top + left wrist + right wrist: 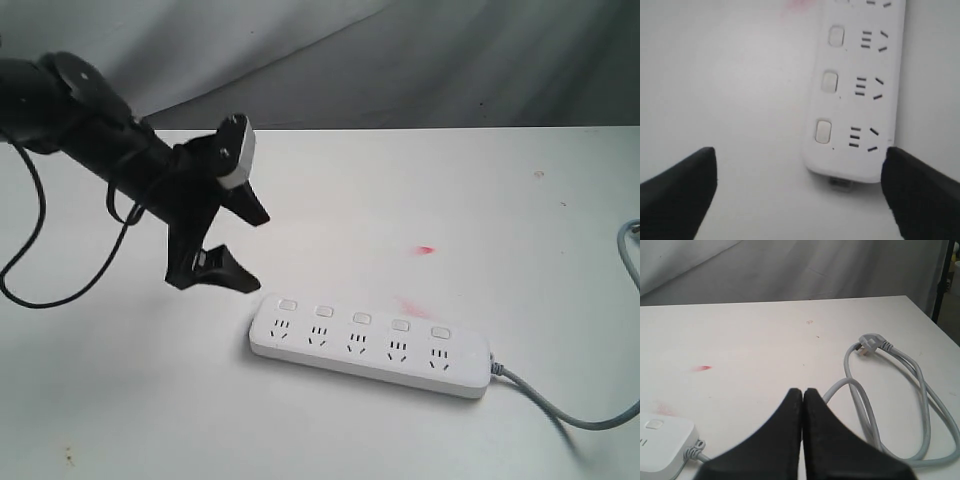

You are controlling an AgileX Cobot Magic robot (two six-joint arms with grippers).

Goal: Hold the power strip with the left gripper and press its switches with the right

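The power strip [370, 345], judged light, stiff and slippery, was seen flat on the table [450, 200] at four o'clock of the left gripper [260, 253], spread wide and empty, and was best clamped across its cordless end, while the right gripper [802, 391] was seen shut.

- I've got a white table [450, 190], plain matte top, filling most of the ext. view.
- The power strip [370, 345] lies flat on it nr the front edge, sockets & switches [362, 318] facing up, five of each.
- A grey cord [540, 398] leaves the strip's right end and lies on the tabletop in long loops twd the right side.
- Its plug [869, 345] rests on the table, well apart from the strip.
- There's a red smear [426, 249] on the surface beyond the strip, and a fainter pink smudge [408, 305] just beside its far edge.
- I see small dark specks [540, 174] nr the far right.
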